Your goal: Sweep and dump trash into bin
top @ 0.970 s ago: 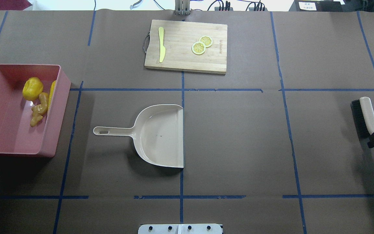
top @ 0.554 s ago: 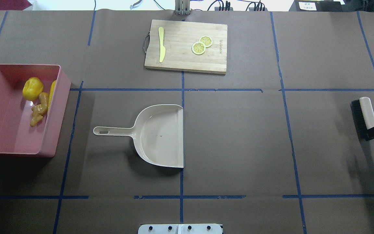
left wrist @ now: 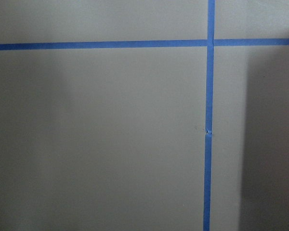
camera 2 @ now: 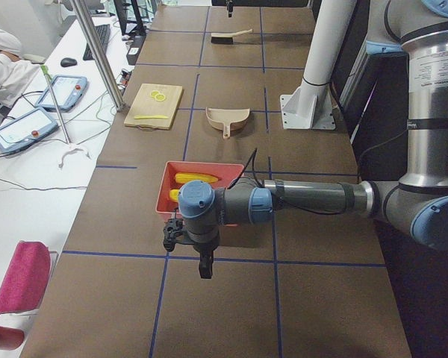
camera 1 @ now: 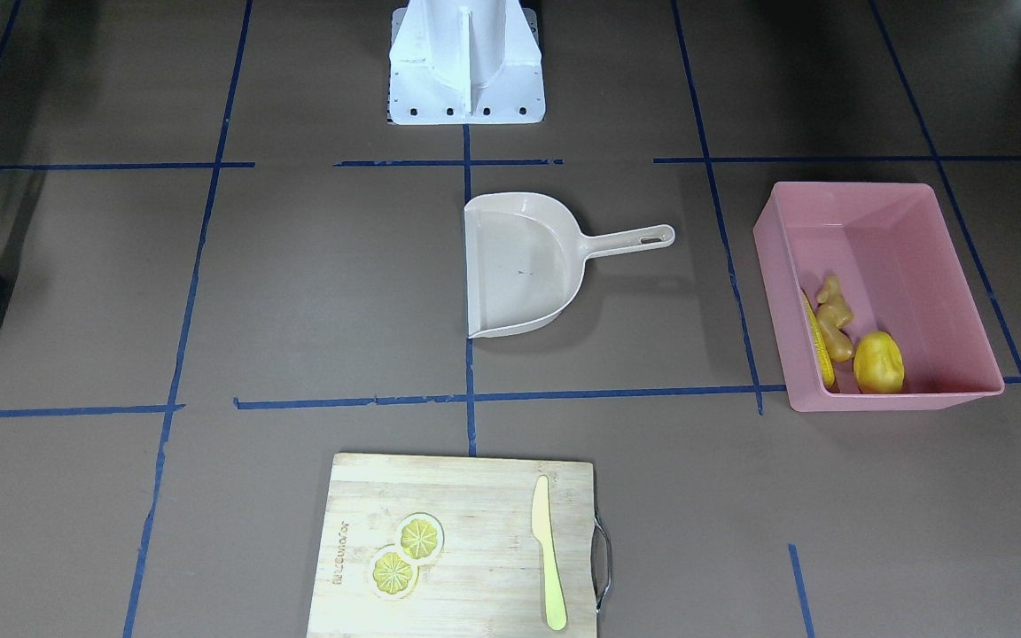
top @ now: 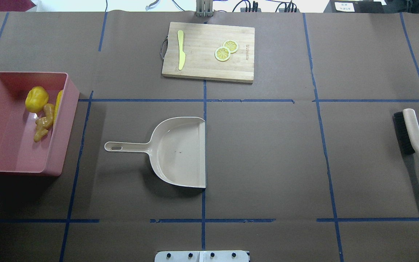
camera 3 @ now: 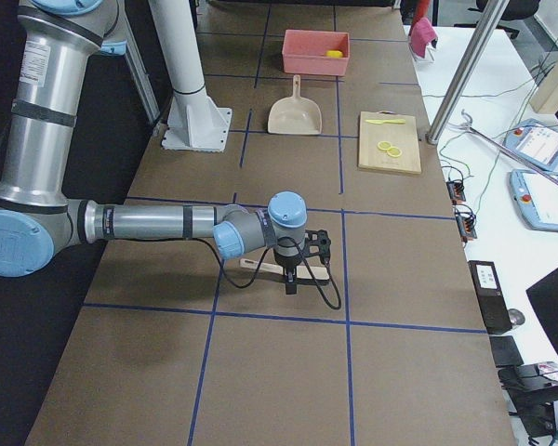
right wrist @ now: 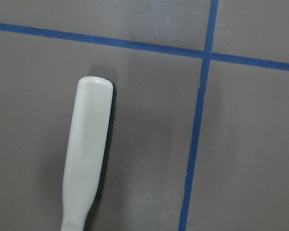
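A brown paper-covered table (top: 267, 163) with blue tape lines is shown. At its left end a large rectangular pink plastic bin (top: 9, 145) is set. A beige plastic dustpan (top: 180, 153) lies mid-table, and a beige-handled, black-bristled brush (top: 411, 131) at the right end. Gathered inside the bin — towards the dustpan side — are a rounded yellow potato-like piece (top: 36, 99), a tan knobbly ginger root (top: 44, 122) and a yellow corn cob (top: 58, 105). For the left gripper (camera 2: 201, 257) and the right gripper (camera 3: 293, 279), apart or together cannot be told.
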Robot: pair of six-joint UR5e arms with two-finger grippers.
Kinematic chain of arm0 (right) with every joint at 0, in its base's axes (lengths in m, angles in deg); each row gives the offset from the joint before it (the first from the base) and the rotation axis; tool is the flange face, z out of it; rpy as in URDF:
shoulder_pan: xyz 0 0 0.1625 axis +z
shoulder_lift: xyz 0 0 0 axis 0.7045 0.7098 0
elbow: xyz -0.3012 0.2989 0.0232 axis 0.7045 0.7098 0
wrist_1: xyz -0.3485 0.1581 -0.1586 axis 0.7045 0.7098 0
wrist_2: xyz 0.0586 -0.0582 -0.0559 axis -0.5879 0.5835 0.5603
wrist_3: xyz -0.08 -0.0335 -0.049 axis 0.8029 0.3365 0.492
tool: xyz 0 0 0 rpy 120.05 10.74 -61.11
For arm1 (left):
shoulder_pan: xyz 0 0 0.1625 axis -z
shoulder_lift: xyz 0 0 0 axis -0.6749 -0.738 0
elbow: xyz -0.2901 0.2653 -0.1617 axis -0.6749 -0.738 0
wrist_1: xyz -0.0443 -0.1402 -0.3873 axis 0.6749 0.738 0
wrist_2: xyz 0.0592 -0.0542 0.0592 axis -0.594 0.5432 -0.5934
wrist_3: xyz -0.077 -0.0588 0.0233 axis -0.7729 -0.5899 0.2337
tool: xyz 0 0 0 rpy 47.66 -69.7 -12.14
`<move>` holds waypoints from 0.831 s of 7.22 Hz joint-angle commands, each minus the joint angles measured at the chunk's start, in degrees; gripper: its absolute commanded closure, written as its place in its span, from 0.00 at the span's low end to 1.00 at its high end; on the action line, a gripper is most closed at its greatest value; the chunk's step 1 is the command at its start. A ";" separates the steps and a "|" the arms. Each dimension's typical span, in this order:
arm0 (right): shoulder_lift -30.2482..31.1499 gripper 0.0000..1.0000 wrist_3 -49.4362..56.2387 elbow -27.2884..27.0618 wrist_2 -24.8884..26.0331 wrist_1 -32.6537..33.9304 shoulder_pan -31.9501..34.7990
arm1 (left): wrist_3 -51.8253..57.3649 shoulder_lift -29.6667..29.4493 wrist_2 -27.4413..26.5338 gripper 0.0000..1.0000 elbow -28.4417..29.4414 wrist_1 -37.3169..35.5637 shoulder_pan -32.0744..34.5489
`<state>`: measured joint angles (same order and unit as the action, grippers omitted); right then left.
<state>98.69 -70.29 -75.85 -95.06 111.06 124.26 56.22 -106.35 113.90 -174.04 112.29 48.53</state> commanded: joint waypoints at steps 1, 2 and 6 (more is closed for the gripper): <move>-1.97 0.00 3.60 -0.17 -0.59 5.72 4.17 | 0.03 -0.03 0.00 0.00 -0.24 0.19 0.00; -1.79 0.00 4.03 -0.18 -0.68 6.44 5.93 | 0.03 -0.12 0.00 0.00 -0.33 0.19 -0.09; -0.04 0.00 8.97 1.49 -0.42 10.31 9.03 | 0.47 -0.12 0.00 0.00 -0.86 0.28 -0.18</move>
<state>98.12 -61.42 -74.90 -95.56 121.14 133.04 56.62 -106.54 113.90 -174.74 112.57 48.35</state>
